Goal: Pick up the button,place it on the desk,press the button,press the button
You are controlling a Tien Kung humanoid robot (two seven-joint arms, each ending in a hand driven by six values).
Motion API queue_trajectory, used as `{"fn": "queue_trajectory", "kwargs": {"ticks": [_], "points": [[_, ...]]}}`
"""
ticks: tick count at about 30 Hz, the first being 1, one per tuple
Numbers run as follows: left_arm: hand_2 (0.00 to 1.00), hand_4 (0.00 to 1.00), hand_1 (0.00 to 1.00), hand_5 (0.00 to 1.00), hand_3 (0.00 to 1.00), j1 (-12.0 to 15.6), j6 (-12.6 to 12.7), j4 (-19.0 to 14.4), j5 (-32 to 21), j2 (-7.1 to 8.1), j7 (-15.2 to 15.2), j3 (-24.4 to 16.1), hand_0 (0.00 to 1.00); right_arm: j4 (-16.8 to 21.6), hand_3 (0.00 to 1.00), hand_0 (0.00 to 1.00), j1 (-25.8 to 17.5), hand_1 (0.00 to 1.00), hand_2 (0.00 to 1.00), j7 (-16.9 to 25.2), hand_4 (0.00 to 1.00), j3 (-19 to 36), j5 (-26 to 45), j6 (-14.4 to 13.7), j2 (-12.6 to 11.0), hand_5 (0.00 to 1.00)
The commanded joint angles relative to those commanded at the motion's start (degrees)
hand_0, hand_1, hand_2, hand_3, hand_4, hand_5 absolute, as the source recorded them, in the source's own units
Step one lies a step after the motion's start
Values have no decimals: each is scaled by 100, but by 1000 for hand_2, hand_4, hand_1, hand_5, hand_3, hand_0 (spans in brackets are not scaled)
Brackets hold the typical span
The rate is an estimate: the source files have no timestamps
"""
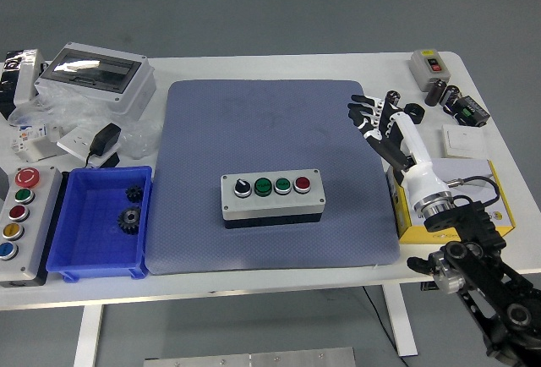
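A white rectangular counter (279,67) carries a large blue-grey textured mat (270,130) across its middle. On the mat, toward the counter's near edge, sits the grey four-button control box (272,197), its buttons facing up. A blue plastic bin (72,249) holding black gears lies near the near-left corner. The robot's white-and-black right hand (382,123) hovers by the mat's far-right corner, well apart from the box, fingers (362,106) released and spread.
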Motion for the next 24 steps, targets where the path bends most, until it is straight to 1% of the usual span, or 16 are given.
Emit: {"fn": "queue_trajectory", "kwargs": {"ticks": [3, 4, 9, 21, 22, 24], "points": [[562, 736, 623, 239, 616, 6, -2, 0, 29, 9, 11, -8, 626, -5, 900, 909, -19, 871, 898, 13, 998, 29, 33, -8, 2, 876], [562, 731, 623, 237, 614, 6, -1, 0, 34, 14, 12, -12, 626, -5, 908, 935, -26, 892, 914, 16, 998, 41, 41, -9, 3, 902], [562, 731, 623, 237, 614, 19, 7, 0, 43, 30, 18, -24, 626, 2, 908, 935, -66, 892, 914, 25, 998, 102, 79, -5, 8, 902], [562, 714, 623, 235, 610, 52, 30, 0, -5, -19, 38, -20, 626, 2, 892, 936, -135, 884, 904, 64, 998, 176, 233, 50, 45, 921], [560, 697, 623, 229, 607, 53, 30, 0, -3, -22, 39, -19, 626, 1, 888, 933, -134, 881, 898, 65, 998, 176, 239, 52, 46, 938], [560, 697, 623, 229, 607, 51, 30, 0, 3, -28, 39, -25, 626, -6, 888, 933, -134, 881, 898, 67, 998, 174, 251, 57, 52, 938]]}}
